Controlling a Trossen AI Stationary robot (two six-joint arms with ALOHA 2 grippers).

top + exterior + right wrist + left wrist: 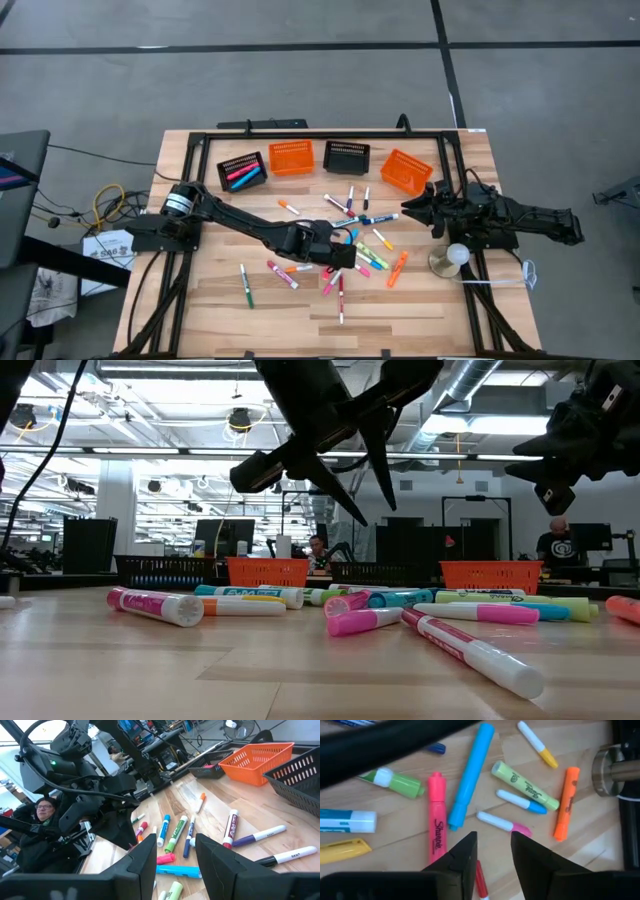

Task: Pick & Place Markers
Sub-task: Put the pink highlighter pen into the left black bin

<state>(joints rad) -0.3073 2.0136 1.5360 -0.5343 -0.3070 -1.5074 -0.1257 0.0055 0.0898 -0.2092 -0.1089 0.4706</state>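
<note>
The markers point(352, 252) are mostly a loose pile mid-worktop point(200, 300), a few already in the far-left black basket point(243, 172). We've got the left end effector point(492, 851) hovering over the pile, fingers parted and empty, probably lining up on a pink-capped one. The right end effector point(175, 851) waits parted, empty, near the orange basket point(405, 168).
</note>
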